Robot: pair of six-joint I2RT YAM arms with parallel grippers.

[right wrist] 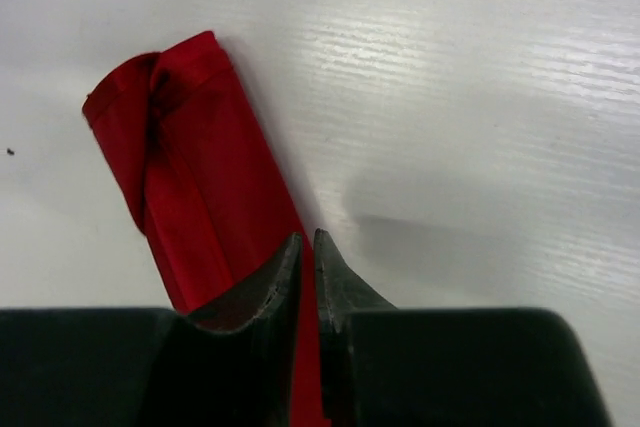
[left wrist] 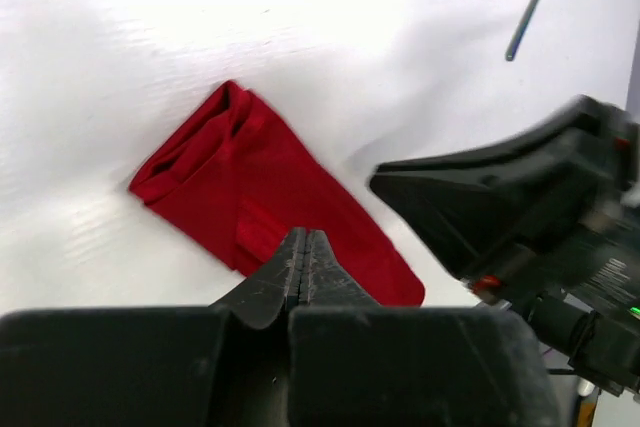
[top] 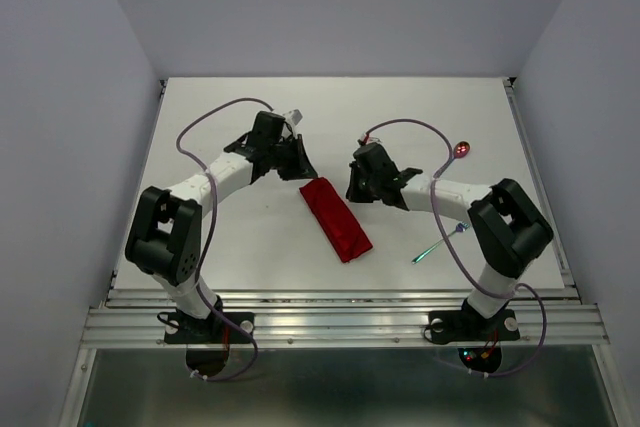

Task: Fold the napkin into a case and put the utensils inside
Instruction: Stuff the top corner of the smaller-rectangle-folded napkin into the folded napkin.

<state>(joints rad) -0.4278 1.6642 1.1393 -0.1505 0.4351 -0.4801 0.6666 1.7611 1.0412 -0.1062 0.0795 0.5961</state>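
The left gripper [left wrist: 305,237] is holding its fingers pressed tight together with nothing between them, hanging over one short end of the napkin [left wrist: 270,197]. The right gripper [right wrist: 307,239] is showing only a thin slit between its fingers. Red is showing through that slit, but the cloth appears to be lying flat beneath it, not pinched.

The napkin is lying mid-table [top: 250,247] between the two grippers, folded into a narrow slanted strip that serves as the case. Its end farther from both grippers is puckering, with the layers gaping a little. The fork [top: 440,244] is lying beside the right arm and the spoon [top: 461,150] farther back, both well apart from the cloth.

The cloth is looking soft, limp and very light, so it is likely to slide on the smooth table and let its folds creep open if dragged. A sensible hold is a pinch on the top layer alone at the gaping end, with the other gripper pressing the strip down. The utensils are looking thin, hard and slick — best taken across the handle, low against the table.
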